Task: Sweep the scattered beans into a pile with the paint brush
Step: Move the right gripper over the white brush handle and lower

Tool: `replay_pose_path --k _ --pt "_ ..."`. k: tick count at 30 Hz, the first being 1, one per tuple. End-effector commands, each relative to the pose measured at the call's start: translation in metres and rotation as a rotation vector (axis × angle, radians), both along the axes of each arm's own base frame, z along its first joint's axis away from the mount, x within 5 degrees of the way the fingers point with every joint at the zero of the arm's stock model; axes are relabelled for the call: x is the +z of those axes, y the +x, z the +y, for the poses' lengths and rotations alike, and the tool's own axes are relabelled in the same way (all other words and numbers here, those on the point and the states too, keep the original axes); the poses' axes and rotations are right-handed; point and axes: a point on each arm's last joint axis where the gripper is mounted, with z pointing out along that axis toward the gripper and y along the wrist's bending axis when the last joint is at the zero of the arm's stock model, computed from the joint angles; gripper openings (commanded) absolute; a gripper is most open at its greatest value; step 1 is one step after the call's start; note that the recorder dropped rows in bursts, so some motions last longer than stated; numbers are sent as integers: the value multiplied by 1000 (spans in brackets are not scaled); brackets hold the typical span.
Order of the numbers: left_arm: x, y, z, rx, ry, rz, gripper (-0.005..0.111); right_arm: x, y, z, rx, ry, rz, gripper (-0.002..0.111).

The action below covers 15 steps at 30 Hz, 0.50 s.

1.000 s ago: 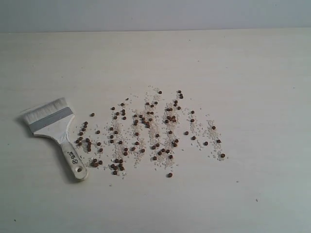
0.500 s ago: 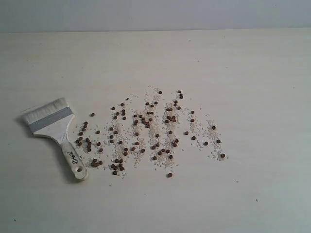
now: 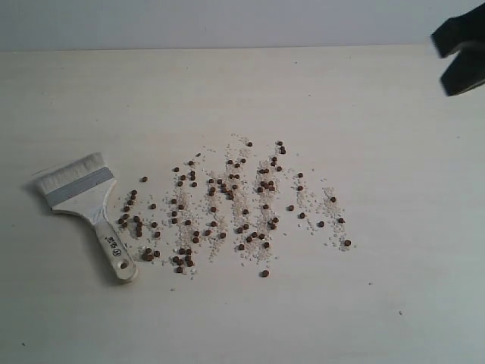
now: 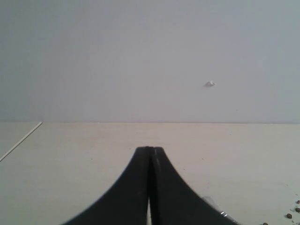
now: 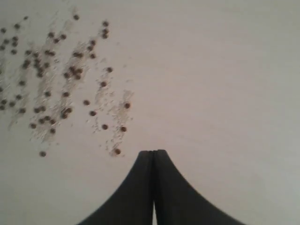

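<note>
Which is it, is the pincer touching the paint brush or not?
Apart. The exterior view shows the right pincer in the top right corner, the paint brush far left, the beans between them.

The exterior camera looks steeply down on the surface (image 3: 394,303). The right wrist camera, also downward, shares its beans (image 3: 245,212). The left wrist camera faces low toward the wall (image 4: 117,56).

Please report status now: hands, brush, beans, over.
Shut, empty: left hand, right hand. Untouched paint brush lies flat beside scattered beans, no pile yet. Nothing blocks it.
</note>
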Motion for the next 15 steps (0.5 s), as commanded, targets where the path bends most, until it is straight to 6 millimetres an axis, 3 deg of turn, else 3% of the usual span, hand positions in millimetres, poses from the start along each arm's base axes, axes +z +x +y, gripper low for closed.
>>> replay_pose_path --k 1,6,15 --pt "0 0 0 3 -4 -5 0 -23 9 51 148 4 62 0" --pt "0 0 0 3 -4 -5 0 -53 14 102 280 -2 57 0" --pt "0 0 0 3 -4 -5 0 -72 19 142 326 122 129 0"
